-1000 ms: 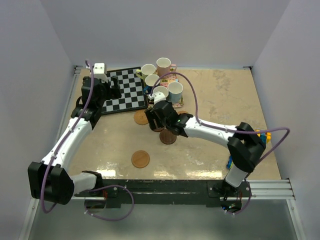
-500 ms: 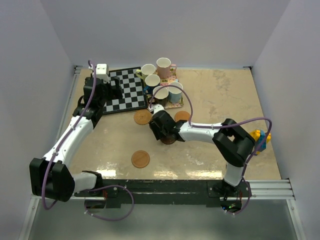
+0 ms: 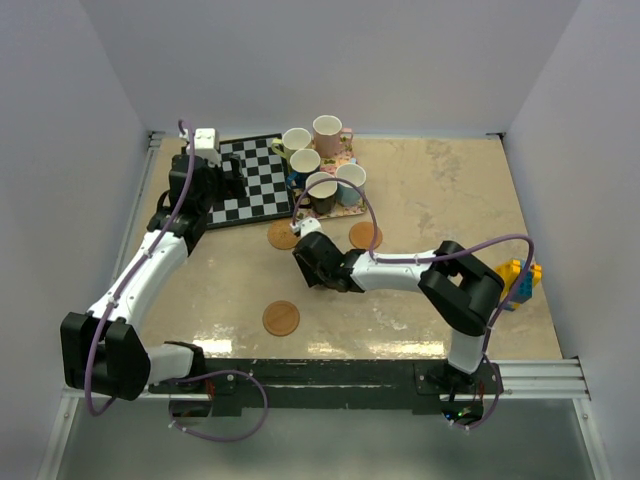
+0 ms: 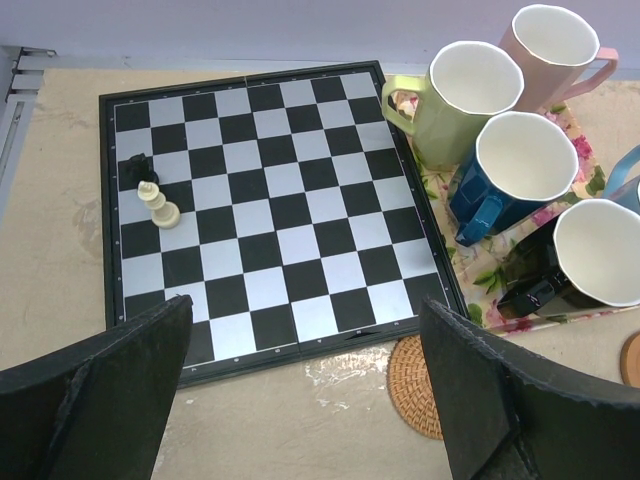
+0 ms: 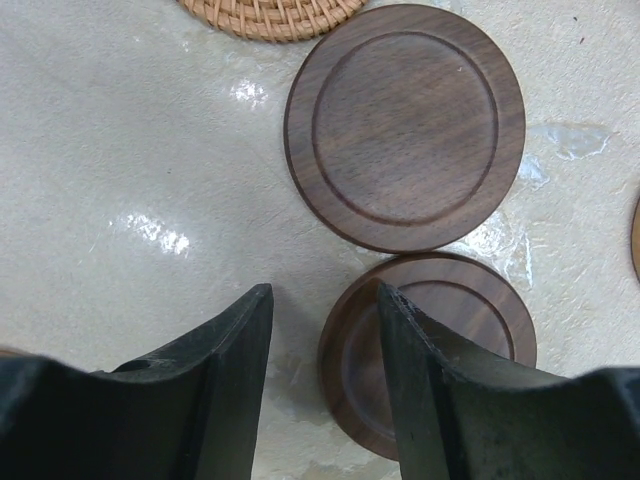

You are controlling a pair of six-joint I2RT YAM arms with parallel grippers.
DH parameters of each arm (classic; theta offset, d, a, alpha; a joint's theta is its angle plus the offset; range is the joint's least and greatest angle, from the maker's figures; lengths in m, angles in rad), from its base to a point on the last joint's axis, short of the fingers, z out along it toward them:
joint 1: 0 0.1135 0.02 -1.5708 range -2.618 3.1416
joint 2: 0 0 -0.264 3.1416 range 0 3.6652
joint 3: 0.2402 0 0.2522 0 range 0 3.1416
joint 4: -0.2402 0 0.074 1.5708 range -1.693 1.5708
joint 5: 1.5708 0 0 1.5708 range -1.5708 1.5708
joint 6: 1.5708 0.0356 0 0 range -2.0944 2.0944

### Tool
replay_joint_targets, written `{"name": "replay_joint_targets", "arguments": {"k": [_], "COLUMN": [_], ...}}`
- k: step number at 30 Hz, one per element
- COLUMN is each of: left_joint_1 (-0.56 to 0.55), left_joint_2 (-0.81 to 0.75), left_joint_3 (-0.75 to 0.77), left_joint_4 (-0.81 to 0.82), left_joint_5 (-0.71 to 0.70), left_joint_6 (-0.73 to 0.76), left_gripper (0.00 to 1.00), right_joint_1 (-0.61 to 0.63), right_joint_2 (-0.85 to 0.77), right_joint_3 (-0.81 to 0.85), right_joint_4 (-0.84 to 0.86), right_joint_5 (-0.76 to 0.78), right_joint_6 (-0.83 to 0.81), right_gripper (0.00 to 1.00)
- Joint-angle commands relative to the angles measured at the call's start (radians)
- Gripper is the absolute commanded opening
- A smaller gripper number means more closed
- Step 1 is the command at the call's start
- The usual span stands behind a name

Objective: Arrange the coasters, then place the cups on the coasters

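i'm watching a job that is only just getting going. all five cups (image 3: 304, 160) are sitting bunched on the floral tray (image 4: 478, 272) at the far side of the desk (image 3: 450, 190), none of them on a coaster. the coasters are lying scattered rather than in a row. one orange coaster (image 3: 283, 235) is lying just near of the chessboard (image 4: 270, 200), another orange coaster (image 3: 365, 236) is lying to its right, and a third orange coaster (image 3: 281, 318) is sitting well apart toward the near edge. the two dark coasters (image 5: 405, 125) are lying almost touching mid-desk.

the right hand (image 5: 322, 300) is hovering low with its fingers partly apart, straddling the rim of one dark coaster (image 5: 445, 335) without pinching it. the left hand (image 4: 305, 305) is hanging spread wide over the chessboard, holding nothing. i'm judging the arranging barely begun, with all the cup placing waiting.
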Motion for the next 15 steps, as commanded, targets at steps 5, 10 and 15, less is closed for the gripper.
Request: {"name": "replay_joint_targets", "arguments": {"k": [5, 10, 15], "left_joint_1": [-0.004, -0.004, -0.004], "left_joint_2": [-0.001, -0.002, -0.001], "left_joint_3": [0.001, 0.001, 0.001], "left_joint_4": [0.040, 0.040, 0.041], "left_joint_5": [0.004, 0.006, 0.004], "left_joint_6": [0.000, -0.001, -0.001], "left_gripper": [0.99, 0.99, 0.99], "right_joint_1": [0.023, 0.068, 0.088], "right_joint_2": [-0.029, -0.030, -0.018], "right_joint_3": [-0.052, -0.064, -0.069], "right_joint_4": [-0.017, -0.027, -0.033], "right_joint_5": [0.010, 0.023, 0.030], "right_joint_6": [0.086, 0.110, 0.144], "right_gripper": [0.48, 0.47, 0.43]}}
